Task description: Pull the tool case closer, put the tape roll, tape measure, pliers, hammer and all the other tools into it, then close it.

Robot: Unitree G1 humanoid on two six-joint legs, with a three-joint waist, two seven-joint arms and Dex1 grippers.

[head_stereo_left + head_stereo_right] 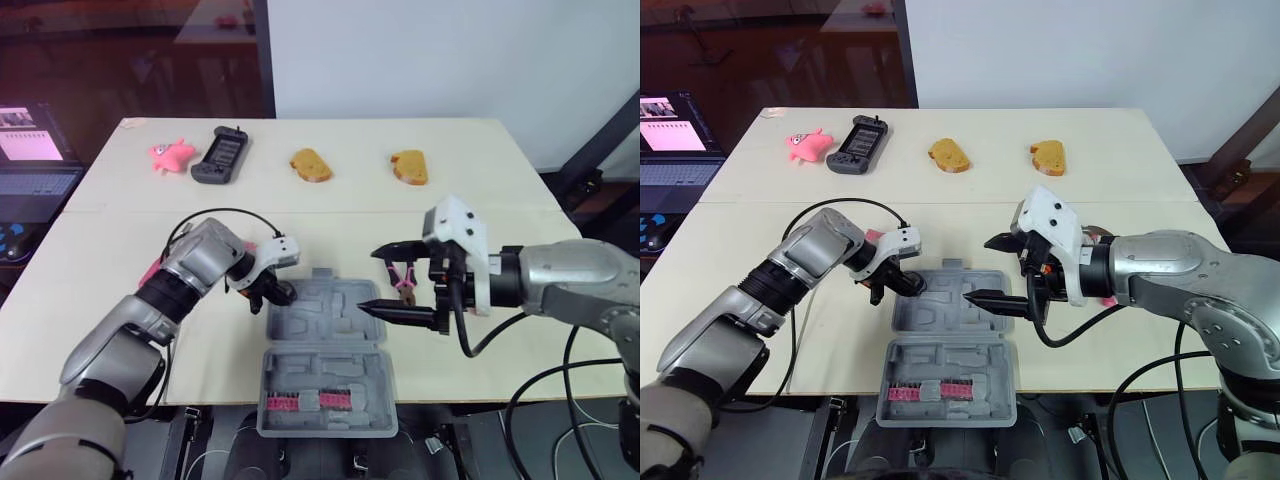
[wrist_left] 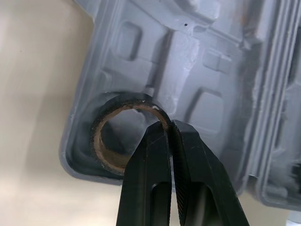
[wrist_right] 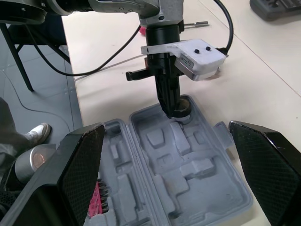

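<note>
The grey tool case point(image 1: 340, 330) lies open at the table's front middle, and its near half holds a red bit strip point(image 1: 305, 402). My left gripper point(image 1: 278, 295) reaches down into the case's far left corner. In the left wrist view its fingers point(image 2: 155, 155) are shut on the rim of the tape roll point(image 2: 99, 146), which sits in a round recess there. The right wrist view shows the same roll point(image 3: 182, 106) under that gripper. My right gripper point(image 1: 368, 278) hovers open over the case's right side, holding nothing. Pink-handled pliers point(image 1: 403, 282) lie on the table just behind it.
Along the far edge lie a pink toy point(image 1: 172, 155), a black handheld device point(image 1: 221, 155) and two bread slices point(image 1: 310, 165) point(image 1: 410, 167). A pink-handled thing point(image 1: 150, 272) is partly hidden under my left arm. A laptop point(image 1: 30, 160) stands off the table's left side.
</note>
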